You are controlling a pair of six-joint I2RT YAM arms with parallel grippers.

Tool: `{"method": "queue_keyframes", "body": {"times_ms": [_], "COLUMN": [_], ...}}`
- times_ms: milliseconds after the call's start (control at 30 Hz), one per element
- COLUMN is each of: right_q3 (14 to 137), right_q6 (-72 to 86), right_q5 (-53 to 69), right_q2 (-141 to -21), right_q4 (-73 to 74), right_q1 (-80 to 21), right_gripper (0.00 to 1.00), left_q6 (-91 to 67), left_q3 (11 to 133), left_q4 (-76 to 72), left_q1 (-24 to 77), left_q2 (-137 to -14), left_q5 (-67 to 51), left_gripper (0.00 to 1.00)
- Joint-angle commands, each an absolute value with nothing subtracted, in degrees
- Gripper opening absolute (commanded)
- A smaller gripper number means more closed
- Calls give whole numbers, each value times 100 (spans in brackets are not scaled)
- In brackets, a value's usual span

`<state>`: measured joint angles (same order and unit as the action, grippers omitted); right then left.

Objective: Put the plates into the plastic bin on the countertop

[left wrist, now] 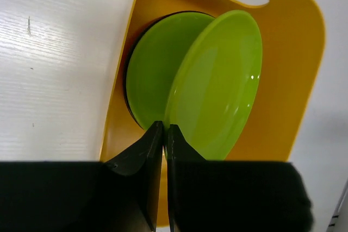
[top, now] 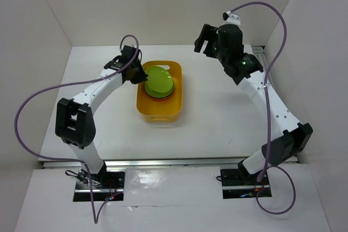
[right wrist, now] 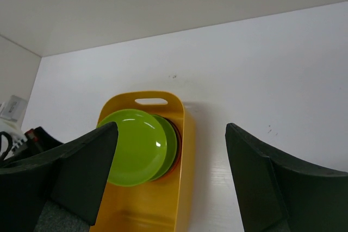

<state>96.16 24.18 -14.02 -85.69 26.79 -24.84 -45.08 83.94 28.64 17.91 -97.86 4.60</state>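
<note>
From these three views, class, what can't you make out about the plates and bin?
Plates under the tilted green plate and the lower green plate: covered by them in every view; only a dark rim and an orange rim peek out, so no count.
Bin: near end behind the left gripper in the left wrist view, cut by the bottom edge in the right wrist view.
Left gripper's fingertips: too small in the top view.
</note>
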Motion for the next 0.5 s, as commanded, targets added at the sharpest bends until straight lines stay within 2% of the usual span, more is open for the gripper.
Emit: {"method": "queue_keyframes", "body": {"times_ms": [0,233,267,300,400,467], "right_q3": [9519,9466,9466,9466,9466,9466], "right_q6": [2452,2452,2452,2452,2452,2452], "right_q5": [-1266,-1266,-1266,-1266,-1266,-1266], "right_q2": [-8253,-8200,-8200,-8200,-8200,-8147], "right_q4": [2777,2830,2882,2883,2883,2883], "right_q1": [-2426,-2373,-2373,-2373,-2373,-2373], "right_gripper": [87,88,88,88,88,88], "left_q6": [-4333,-4455,-4456,-4456,-4526,-4588], "left_q3": [8885,9166,9228,9289,9290,9290], "left_q4": [2496,2776,2838,2839,3015,3067], "left_q1": [1915,1969,1969,1969,1969,1969], "left_q2": [-10114,-10485,-10555,-10556,-10556,-10495], "left_q5": [536,738,738,817,888,940], "left_gripper": [0,0,4,22,49,72]}}
